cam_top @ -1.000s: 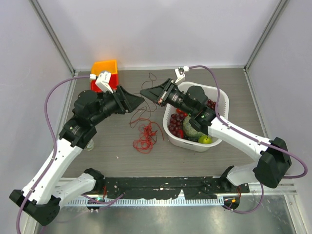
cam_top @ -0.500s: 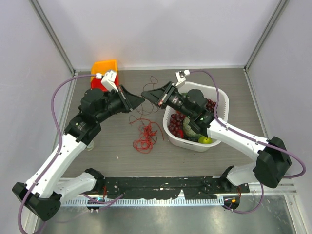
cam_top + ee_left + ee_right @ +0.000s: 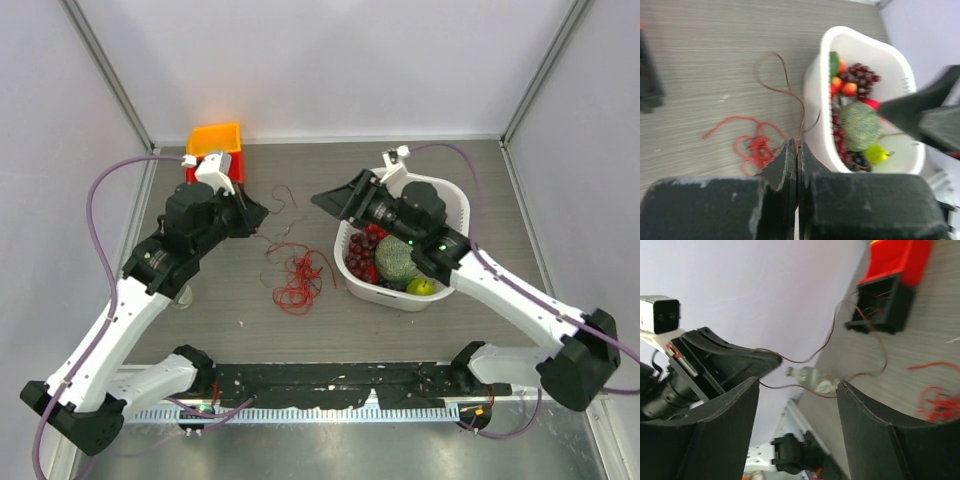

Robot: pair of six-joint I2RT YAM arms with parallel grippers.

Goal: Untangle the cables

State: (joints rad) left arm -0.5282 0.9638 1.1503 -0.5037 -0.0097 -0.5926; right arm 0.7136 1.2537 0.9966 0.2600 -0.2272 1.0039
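The cables lie between the arms: a red tangle (image 3: 297, 278) (image 3: 757, 147) (image 3: 940, 400) on the table and a thin brownish strand (image 3: 284, 206) (image 3: 785, 85) (image 3: 805, 360) rising from it. My left gripper (image 3: 258, 213) (image 3: 797, 145) is shut on the brownish strand, which comes out at its tips; in the right wrist view the left gripper (image 3: 740, 362) holds the strand at the left. My right gripper (image 3: 322, 200) (image 3: 799, 385) hovers open by the basket's left side, and the strand passes in front of its jaws without being held.
A white basket (image 3: 455, 200) (image 3: 812, 90) holding grapes and other fruit stands under the right arm. An orange and red bin (image 3: 215, 145) (image 3: 892, 280) sits at the back left. A small clear bottle (image 3: 183, 297) (image 3: 810, 377) stands near the left arm.
My left gripper shut on the brownish strand and drew back to the left. My right gripper opened, let the strand go and moved right.
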